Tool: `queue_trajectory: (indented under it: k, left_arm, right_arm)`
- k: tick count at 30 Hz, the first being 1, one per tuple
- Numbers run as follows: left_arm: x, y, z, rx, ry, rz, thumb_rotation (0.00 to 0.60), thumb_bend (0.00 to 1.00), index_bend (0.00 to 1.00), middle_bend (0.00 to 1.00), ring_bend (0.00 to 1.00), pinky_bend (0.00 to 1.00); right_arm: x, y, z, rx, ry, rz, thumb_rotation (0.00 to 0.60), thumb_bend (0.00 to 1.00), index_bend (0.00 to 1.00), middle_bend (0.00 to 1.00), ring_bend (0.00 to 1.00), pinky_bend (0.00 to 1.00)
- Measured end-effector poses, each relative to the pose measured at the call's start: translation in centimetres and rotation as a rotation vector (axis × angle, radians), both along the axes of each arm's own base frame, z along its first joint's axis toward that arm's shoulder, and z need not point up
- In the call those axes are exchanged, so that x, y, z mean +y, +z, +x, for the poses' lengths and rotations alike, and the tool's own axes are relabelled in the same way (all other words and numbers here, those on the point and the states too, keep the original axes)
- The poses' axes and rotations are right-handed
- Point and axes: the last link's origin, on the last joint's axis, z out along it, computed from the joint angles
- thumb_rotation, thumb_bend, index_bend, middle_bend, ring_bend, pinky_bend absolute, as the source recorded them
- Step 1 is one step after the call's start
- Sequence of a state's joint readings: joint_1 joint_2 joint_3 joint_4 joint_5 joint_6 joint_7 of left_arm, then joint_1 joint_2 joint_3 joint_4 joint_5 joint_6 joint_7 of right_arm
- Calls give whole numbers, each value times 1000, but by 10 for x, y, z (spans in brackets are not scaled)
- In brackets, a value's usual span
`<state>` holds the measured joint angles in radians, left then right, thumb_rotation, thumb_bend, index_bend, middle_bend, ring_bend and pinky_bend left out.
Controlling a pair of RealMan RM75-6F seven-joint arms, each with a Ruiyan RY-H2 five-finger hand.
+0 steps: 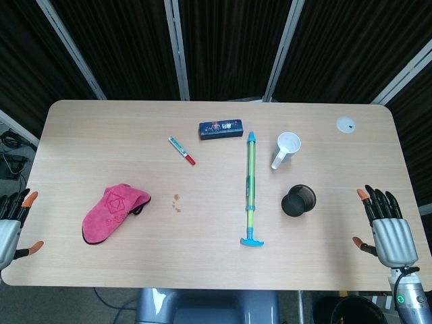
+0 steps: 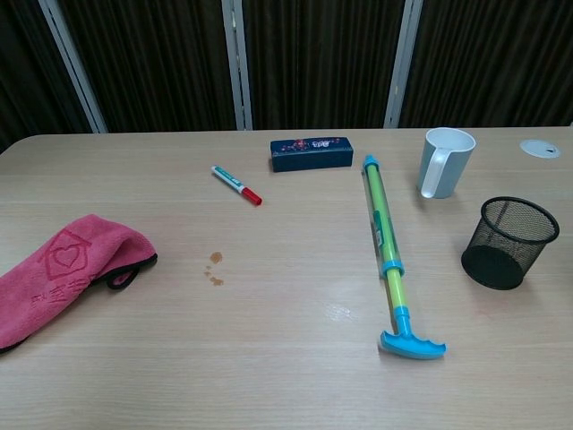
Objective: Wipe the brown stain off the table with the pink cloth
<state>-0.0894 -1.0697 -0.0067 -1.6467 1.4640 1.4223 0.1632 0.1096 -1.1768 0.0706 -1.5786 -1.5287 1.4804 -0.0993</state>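
Both hands idle at the near corners off the light wooden desk [image 1: 216,263]: left hand [image 1: 8,233] and right hand [image 1: 386,229] with fingers spread, holding nothing. Crumpled pink cloth [image 1: 111,211] lies just inboard of the left fingers, close to the near-left edge; risk: a sloppy grab shoves it off that edge or picks up only one fold. Small brown stain [image 1: 177,202] sits just beyond the cloth, away from the left fingers, open desk around it. Wide strokes could hit the red-capped marker [image 1: 181,150] further back or the long green-blue water pump toy [image 1: 250,189] toward the right fingers. Black mesh cup [image 1: 298,200], white mug [image 1: 286,149], dark pencil case [image 1: 221,128] well apart.
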Motion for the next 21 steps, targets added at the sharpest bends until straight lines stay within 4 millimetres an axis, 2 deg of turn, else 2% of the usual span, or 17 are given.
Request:
queue_trajectory:
  k: [6,10,16,21]
  left_arm:
    - [6,-3,2,31,10,-40,600,0,0,0,0,0]
    - [17,-6,5,63,17,-86,600,0,0,0,0,0]
    - [48,-20,11,117,43,-180,600,0,0,0,0,0]
    - [84,-41,23,180,43,-240,600,0,2,0,0,0]
  right_arm:
    - [1,2,0,-8,-1,-7,600,0,0,0,0,0]
    - [1,2,0,-16,-7,-8,600,0,0,0,0,0]
    - [0,1,0,-25,-13,-5,600,0,0,0,0,0]
    - [-3,0,-3,-38,-28,-3,600,0,0,0,0,0]
